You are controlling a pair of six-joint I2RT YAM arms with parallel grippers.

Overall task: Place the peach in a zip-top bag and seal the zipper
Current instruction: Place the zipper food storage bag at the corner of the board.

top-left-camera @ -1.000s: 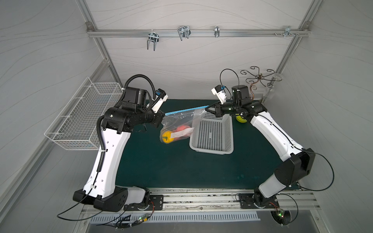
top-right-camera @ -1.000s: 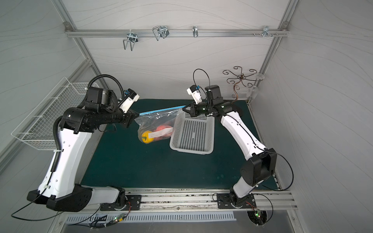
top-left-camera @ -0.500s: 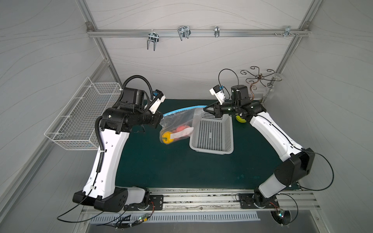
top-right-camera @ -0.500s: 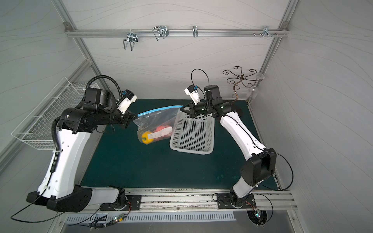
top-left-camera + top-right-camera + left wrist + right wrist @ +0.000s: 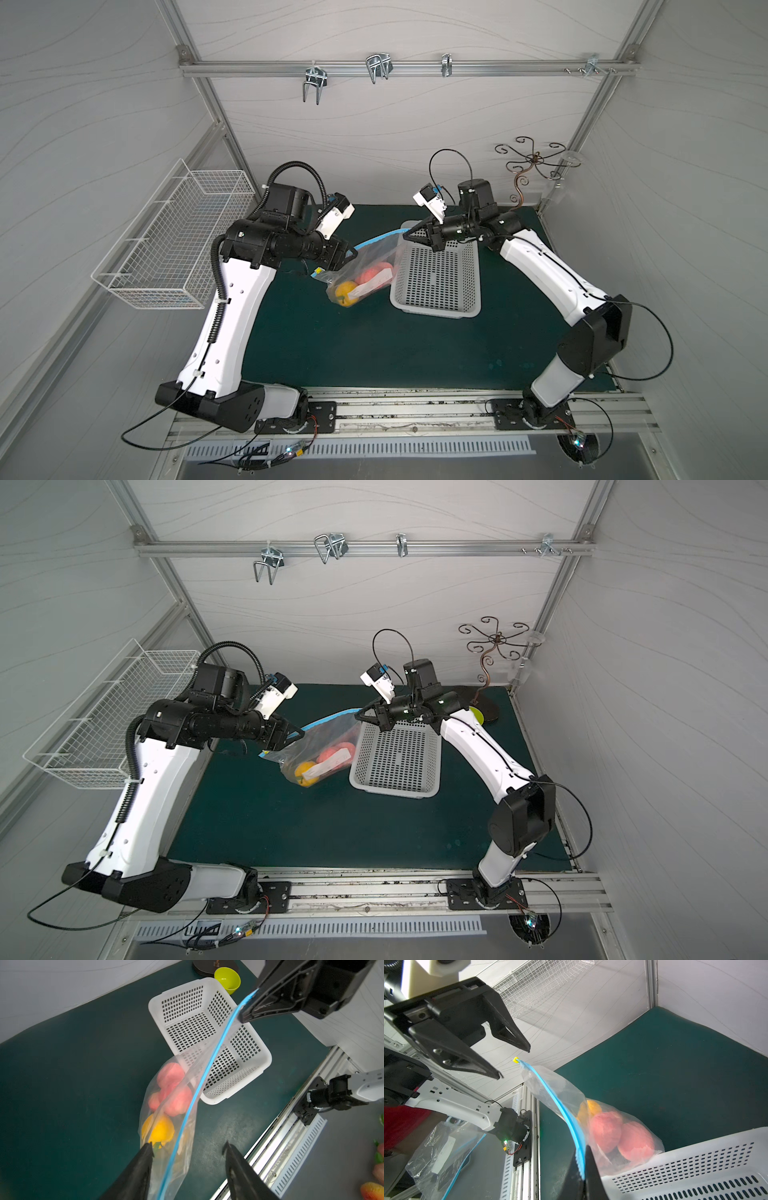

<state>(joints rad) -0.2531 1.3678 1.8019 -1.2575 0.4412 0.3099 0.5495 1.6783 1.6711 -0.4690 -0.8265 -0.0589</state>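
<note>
The clear zip-top bag (image 5: 365, 266) (image 5: 322, 750) hangs by one corner beside the white basket, its lower end on the green mat. Pink peach (image 5: 176, 1099) (image 5: 606, 1130) lies inside it next to a yellow fruit (image 5: 159, 1129). My right gripper (image 5: 582, 1153) (image 5: 409, 235) is shut on one end of the blue zipper (image 5: 209, 1064) (image 5: 556, 1103). My left gripper (image 5: 188, 1147) (image 5: 347, 253) is open. The zipper's other end with its yellow piece (image 5: 515, 1060) lies loose between its fingers, touching neither.
A white perforated basket (image 5: 436, 307) (image 5: 268, 1059) stands right of the bag, under my right gripper. A green cup (image 5: 227, 979) and a metal stand (image 5: 534, 166) are at the back right. A wire basket (image 5: 174, 245) hangs on the left wall.
My left gripper has opened and let go of the zipper's yellow end, moving a little to the right and toward the front. That end of the bag has sagged. The right gripper keeps its hold.
</note>
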